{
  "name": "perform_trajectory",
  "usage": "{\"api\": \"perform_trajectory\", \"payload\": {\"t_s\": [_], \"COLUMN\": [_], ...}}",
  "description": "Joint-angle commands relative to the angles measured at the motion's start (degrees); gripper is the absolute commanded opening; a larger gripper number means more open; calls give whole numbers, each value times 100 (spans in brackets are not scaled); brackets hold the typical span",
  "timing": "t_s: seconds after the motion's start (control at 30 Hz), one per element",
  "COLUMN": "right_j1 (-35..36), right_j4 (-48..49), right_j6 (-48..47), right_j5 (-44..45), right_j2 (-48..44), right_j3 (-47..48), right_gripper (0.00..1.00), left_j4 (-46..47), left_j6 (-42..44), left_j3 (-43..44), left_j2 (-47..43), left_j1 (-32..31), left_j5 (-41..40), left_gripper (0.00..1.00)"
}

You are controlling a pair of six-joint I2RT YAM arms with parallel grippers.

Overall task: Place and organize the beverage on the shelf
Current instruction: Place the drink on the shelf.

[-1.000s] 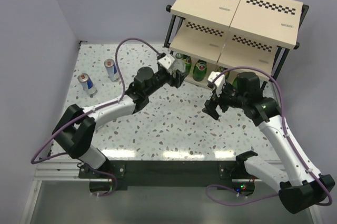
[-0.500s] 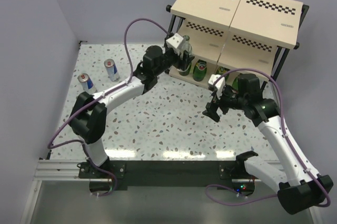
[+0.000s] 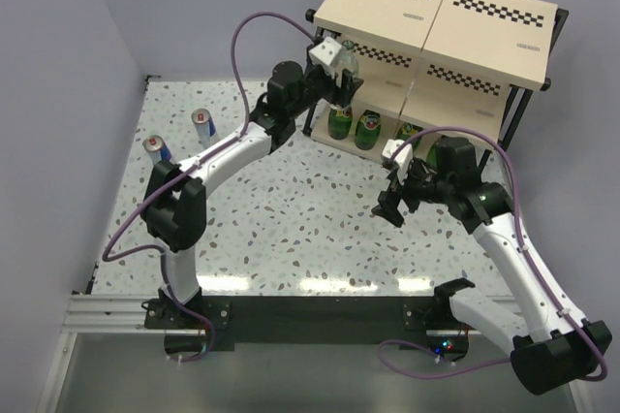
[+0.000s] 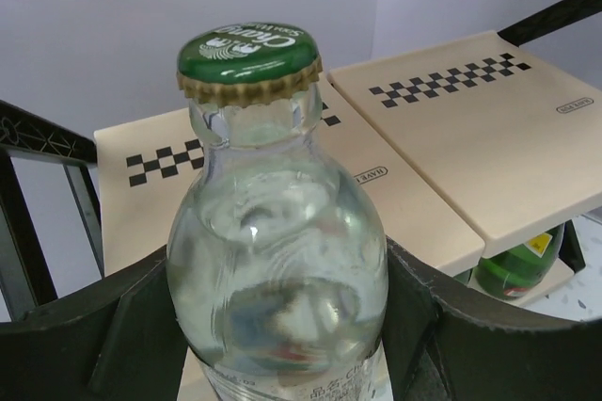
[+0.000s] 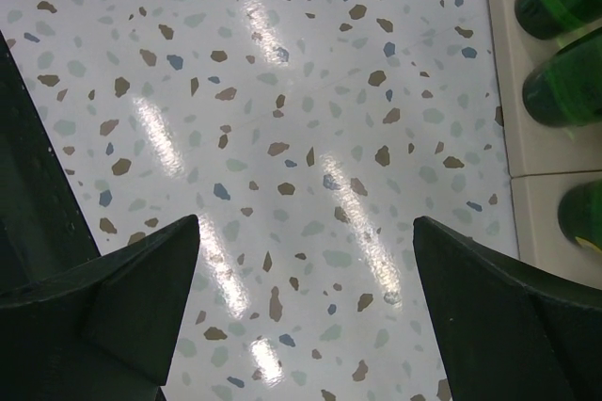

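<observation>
I have the clear bottle [image 4: 277,260] clamped between the two fingers of my left gripper [image 4: 282,326]. It stands upright, long axis vertical, with its green crown cap [image 4: 249,57] on top. I hold it in the air at the near left corner of the shelf [image 3: 446,15], level with the middle tier and not resting on any board.

In my left wrist view the bottle's lower part is cut off by the frame edge, and only the top strip of its label shows. From above, my wrist camera housing covers only a small part of the bottle [image 3: 346,69], but I cannot tell how close it is to the middle board.

On the lowest tier stand green bottles [image 3: 340,122], two in plain sight at the left. A third [image 3: 407,130] is partly hidden by my right arm's cable.

My right gripper [image 3: 392,207] hangs over the speckled table [image 3: 291,219] just near of the shelf, fingers wide apart and holding nothing.

Two blue-and-silver cans [image 3: 204,128] stand upright on the far left of the table, well apart from the shelf.
</observation>
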Motion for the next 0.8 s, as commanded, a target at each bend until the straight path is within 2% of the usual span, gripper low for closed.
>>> {"api": "perform_trajectory", "payload": {"t_s": [0.0, 0.77], "right_j1": [-14, -22], "right_j4": [133, 160], "right_j6": [-100, -100], "right_j5": [-151, -159], "right_j2": [21, 39], "right_j3": [6, -47], "right_gripper": [99, 99], "left_j4": [830, 733], "left_j6": [35, 158], "left_j3": [686, 1504], "left_j2": [-94, 540], "left_j1": [62, 211], "left_j5": [83, -13], "left_gripper": [0, 0]}}
